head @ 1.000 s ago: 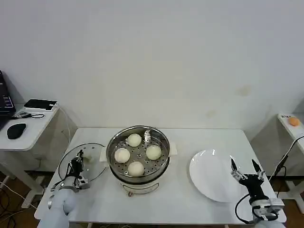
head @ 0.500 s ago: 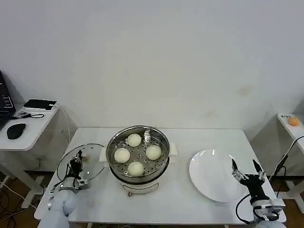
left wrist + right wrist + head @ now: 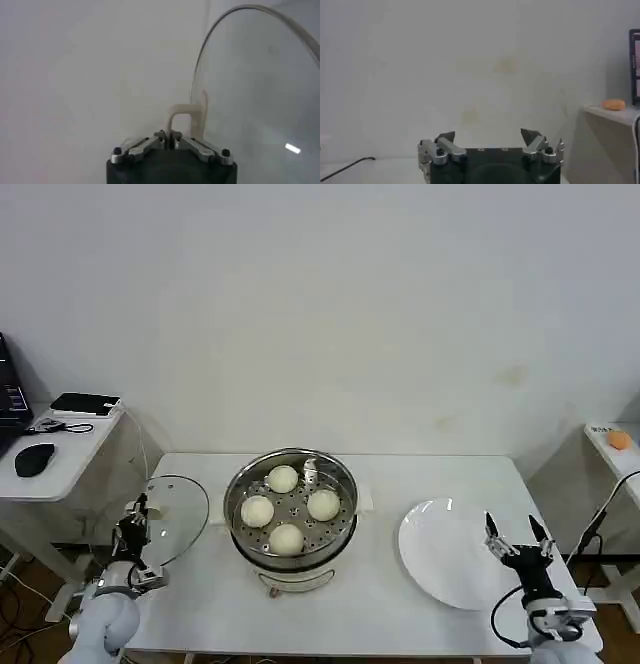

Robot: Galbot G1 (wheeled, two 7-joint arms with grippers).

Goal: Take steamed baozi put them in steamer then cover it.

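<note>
The 4 steamed baozi point(image 3: 286, 506) were cream-white against the shiny silver steamer point(image 3: 291, 509), whose tray was dotted with dark holes. The cover point(image 3: 172, 517) was clear glass with a cream-white handle, and the plate point(image 3: 450, 553) and table point(image 3: 380, 604) were white.

The round clear glass cover point(image 3: 176, 517) with its metal rim no longer lies nearly flat on the white table at about nine o'clock of the pot; it now is held up roughly level, lifted off the tabletop and shifted out toward the table's left edge. The left gripper point(image 3: 133, 536), clamped on the cover's cream-white bar handle point(image 3: 186, 121), sits farther left and a little higher than a second ago. The left arm has swung outward with it.
</note>
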